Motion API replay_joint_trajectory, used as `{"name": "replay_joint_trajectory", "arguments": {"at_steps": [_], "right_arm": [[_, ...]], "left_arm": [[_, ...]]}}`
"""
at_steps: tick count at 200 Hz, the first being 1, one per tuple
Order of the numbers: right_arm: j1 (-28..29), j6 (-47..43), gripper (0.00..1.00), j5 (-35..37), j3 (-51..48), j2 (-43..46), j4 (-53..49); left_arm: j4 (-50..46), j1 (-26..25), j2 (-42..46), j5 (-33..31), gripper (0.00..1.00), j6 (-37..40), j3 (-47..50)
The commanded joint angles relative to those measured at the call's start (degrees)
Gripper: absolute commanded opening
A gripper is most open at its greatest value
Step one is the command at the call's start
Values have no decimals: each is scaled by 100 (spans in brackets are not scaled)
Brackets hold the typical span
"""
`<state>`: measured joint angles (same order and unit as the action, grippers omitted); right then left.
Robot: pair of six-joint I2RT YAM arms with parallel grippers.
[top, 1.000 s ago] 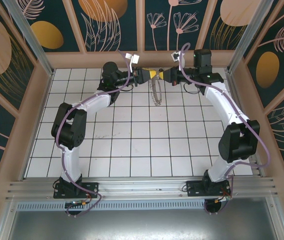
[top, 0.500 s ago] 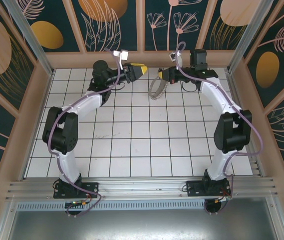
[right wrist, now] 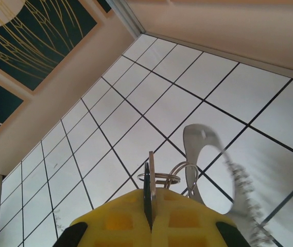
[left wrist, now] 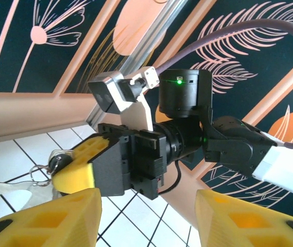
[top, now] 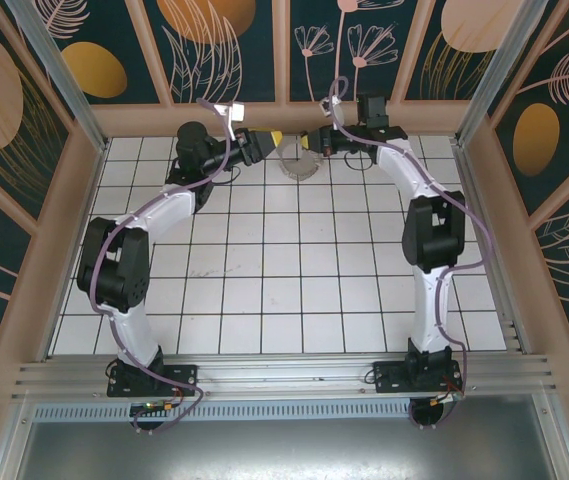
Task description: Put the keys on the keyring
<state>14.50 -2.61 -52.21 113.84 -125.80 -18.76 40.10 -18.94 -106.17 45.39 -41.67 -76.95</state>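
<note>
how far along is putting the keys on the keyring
Looks done: the small dark metal key seems linked through thin wire rings to the large silvery bumpy keyring loop, though I can't confirm it. In hand: the right gripper is shut on the key, loop dangling beside it; the left gripper stands open, holding nothing. Left: probably just setting the bunch down.

Top view: you have bright, even overhead light. The tiles [top: 284,260] read clean, and shadows under the arms are faint and soft. Left wrist view: the near yellow fingers [left wrist: 48,221] sit out of focus. Right wrist view: tiles wash near-white, and the keyring [right wrist: 240,181] smears into blur at its lower end.
</note>
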Motion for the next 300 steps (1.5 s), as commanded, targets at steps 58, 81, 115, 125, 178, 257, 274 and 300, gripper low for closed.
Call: {"name": "replay_joint_trajectory", "arguments": {"at_steps": [58, 81, 115, 125, 178, 257, 274, 300], "right_arm": [[635, 802, 0, 122, -1799, 247, 1311], [800, 1305, 0, 240, -2795, 541, 2045], [1029, 1829, 0, 411, -3619, 811, 2587], [1121, 1953, 0, 475, -3721, 824, 2656], [1574, 2368, 0, 645, -4121, 693, 2910], [2283, 2655, 37, 507, -4676, 1048, 3240], [2333, 2701, 38, 445, -4963, 1370, 3409], [2213, 2652, 41, 539, -5398, 2109, 3429]], "left_arm": [[132, 56, 332, -144, 51, -32, 154], [282, 57, 354, -140, 51, -158, 247], [372, 54, 415, -138, 51, -261, 364], [392, 57, 422, -138, 51, -285, 395], [534, 50, 438, -126, 52, -481, 488], [729, 48, 352, 32, 52, -776, 435], [795, 50, 368, 60, 52, -850, 439], [783, 56, 505, 69, 53, -836, 485]]}}
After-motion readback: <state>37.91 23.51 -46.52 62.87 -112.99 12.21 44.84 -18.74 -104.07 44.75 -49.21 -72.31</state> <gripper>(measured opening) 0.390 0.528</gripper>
